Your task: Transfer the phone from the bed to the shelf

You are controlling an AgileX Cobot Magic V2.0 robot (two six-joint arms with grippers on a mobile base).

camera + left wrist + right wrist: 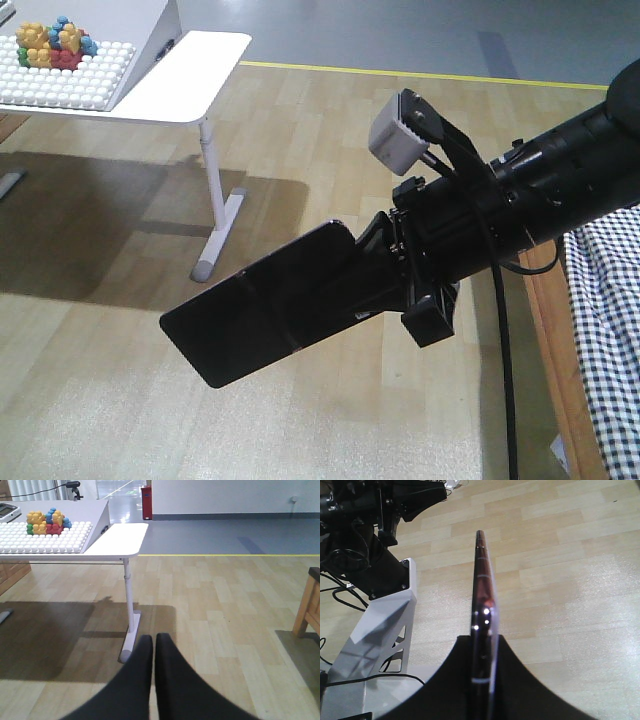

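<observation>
The phone (260, 315) is a long glossy black slab held in the air over the wood floor, tilted down to the left. My right gripper (388, 268) is shut on its right end. In the right wrist view the phone (482, 580) shows edge-on, pinkish along its rim, clamped between the two black fingers of that gripper (484, 639). The bed (610, 330), with checked bedding and a brown wooden side rail, lies at the right edge behind the arm. My left gripper (153, 640) points nearly level across the room, its fingers pressed together with nothing between them. The shelf is out of view.
A white table (200, 80) on a single leg stands at the back left, carrying a white studded board with coloured blocks (55, 45). The robot's white base and black cables (380, 630) are to the left of the phone. A wooden leg (306, 605) shows at the right.
</observation>
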